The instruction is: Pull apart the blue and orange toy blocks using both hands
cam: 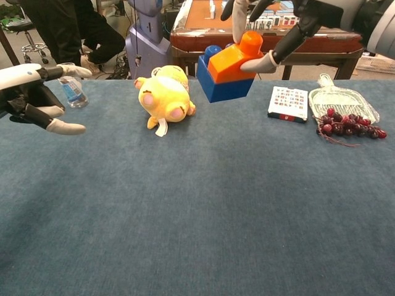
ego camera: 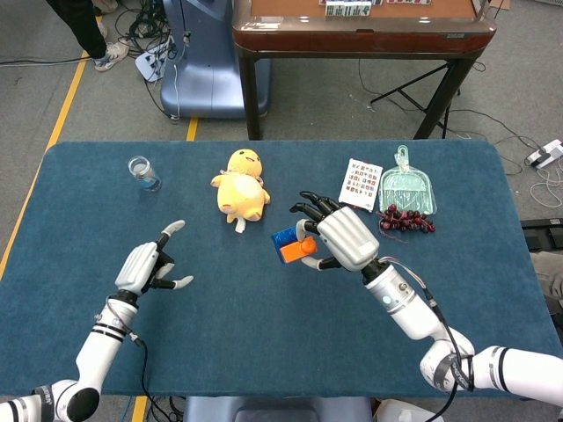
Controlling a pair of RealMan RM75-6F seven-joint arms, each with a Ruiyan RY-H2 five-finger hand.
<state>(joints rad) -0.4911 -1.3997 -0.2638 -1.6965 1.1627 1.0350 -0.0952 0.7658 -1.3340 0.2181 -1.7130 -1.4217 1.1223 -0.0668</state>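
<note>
The blue block [cam: 217,84] and orange block [cam: 232,58] are joined, orange on top, and held in the air above the table. My right hand [ego camera: 341,236] grips them, with fingers over the orange block [ego camera: 297,252] and the blue block [ego camera: 284,237] sticking out to the left. In the chest view the right hand [cam: 290,18] reaches in from the top edge. My left hand [ego camera: 149,265] hovers open over the left side of the table, fingers spread, well apart from the blocks; the chest view shows the left hand [cam: 32,92] at the left edge.
A yellow plush toy [ego camera: 241,194] lies just left of the blocks. A small glass jar [ego camera: 142,172] stands at the far left. A card [ego camera: 360,184], a green dustpan [ego camera: 406,187] and a bunch of grapes [ego camera: 405,221] lie at the right. A wooden table [ego camera: 361,31] stands behind.
</note>
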